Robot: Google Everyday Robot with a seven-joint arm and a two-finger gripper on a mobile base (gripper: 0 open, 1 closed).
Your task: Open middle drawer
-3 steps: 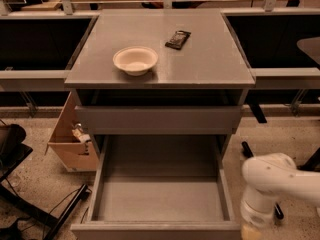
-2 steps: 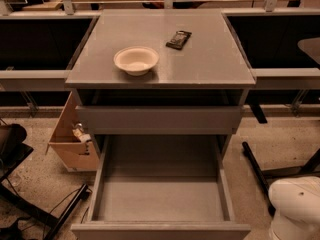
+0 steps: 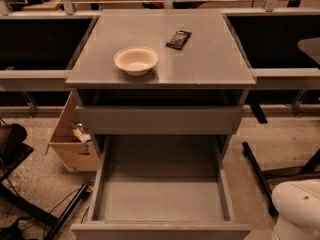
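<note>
Middle drawer [image 3: 160, 199] pulled out, front edge cropped | claw out of frame, grip untellable | white arm [image 3: 297, 209], perhaps, lower-right

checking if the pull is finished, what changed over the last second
The arm drew back toward the lower right corner of the view; the gripper is out of view. The middle drawer stayed wide open, and the bowl and the dark packet on the cabinet top did not move.

White arm seg [image 3: 299, 209] btm right, gripper out of view
</note>
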